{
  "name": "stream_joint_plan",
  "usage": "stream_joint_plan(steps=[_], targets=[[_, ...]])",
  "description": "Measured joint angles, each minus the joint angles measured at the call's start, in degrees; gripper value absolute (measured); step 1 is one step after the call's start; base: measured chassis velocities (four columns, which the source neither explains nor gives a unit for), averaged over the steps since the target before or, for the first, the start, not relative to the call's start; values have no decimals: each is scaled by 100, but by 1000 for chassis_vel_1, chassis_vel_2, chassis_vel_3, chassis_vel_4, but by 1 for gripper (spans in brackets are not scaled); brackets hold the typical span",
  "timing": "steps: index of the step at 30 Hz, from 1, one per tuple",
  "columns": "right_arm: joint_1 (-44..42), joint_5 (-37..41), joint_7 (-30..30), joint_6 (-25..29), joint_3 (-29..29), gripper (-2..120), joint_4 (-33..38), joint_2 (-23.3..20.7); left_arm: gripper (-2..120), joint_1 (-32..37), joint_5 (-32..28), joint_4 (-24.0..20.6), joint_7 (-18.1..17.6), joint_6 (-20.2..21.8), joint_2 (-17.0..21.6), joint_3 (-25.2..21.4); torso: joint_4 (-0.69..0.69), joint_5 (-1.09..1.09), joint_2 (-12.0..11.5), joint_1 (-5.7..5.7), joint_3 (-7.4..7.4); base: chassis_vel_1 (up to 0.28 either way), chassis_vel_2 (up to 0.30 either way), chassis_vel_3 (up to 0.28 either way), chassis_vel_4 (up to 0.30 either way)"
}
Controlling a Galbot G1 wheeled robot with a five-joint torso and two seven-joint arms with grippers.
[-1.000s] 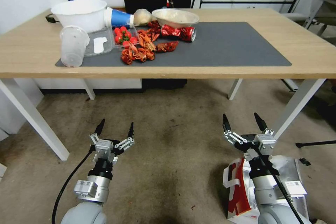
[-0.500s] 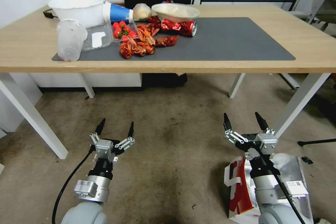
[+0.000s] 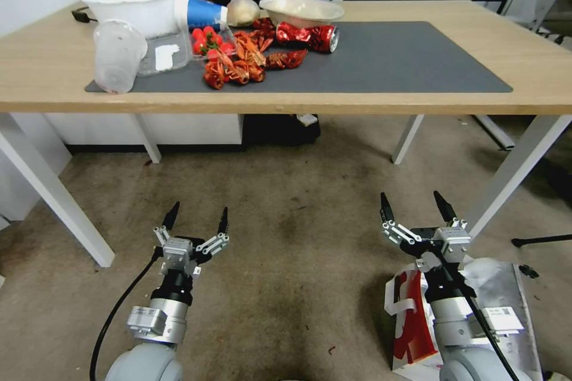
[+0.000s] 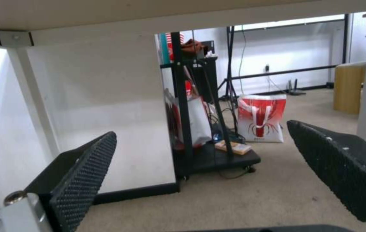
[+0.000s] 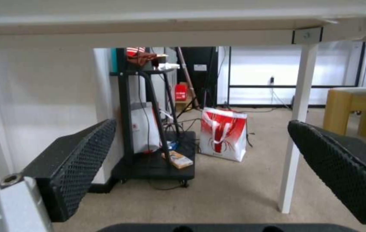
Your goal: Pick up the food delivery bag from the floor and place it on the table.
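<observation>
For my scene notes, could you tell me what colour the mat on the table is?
Dark grey; the mat shows best in the head view.

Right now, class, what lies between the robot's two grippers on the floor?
Head view: only bare floor lies between the left gripper and the right gripper.

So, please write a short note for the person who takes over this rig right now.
Left end effector: open, empty, low over the brownish-grey carpet floor.
Right end effector: open, empty, above the large boxy red-and-white foil-lined delivery bag.
The bag stands on the floor under the right arm, ungrasped.
The light-wood table has free dark grey mat on its right part.
Done: nothing. Left: grasp, lift, place.
</observation>
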Motion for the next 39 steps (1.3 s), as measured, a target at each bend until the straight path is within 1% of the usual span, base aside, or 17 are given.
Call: stream_joint_plan(steps=[9,14,16,26,31,32,34,39], targets=[[6,-5,-13,24,5,100,-24,4,99,-2,-7,13,4,-13,-4,21,0,0,-218,-35,-185,0,0,0,0],[7,-6,-13,24,5,100,-25,8,99,-5,-7,18,9,-16,-5,31,0,0,-298,-45,-255,0,0,0,0],[3,-5,-13,24,5,100,-26,14,99,-8,-7,23,13,-17,-4,34,0,0,-364,-50,-315,0,0,0,0],[-3,-5,-11,24,8,100,-11,21,99,-13,-23,20,14,-19,7,38,0,0,-501,-71,-431,0,0,0,0],[-13,-4,-10,28,11,100,-2,27,98,-9,-24,20,19,-44,6,42,0,0,-648,-82,-569,0,0,0,0],[-13,-4,-10,28,11,100,-2,27,98,-9,-24,20,19,-44,6,42,0,0,-648,-82,-569,0,0,0,0],[-13,-4,-10,33,12,100,-2,30,98,-7,-24,20,19,-49,6,42,0,0,-699,-85,-614,0,0,0,0],[-16,-3,-10,46,11,100,-4,35,98,-4,-28,18,19,-57,5,42,0,0,-774,-103,-617,0,0,0,0]])
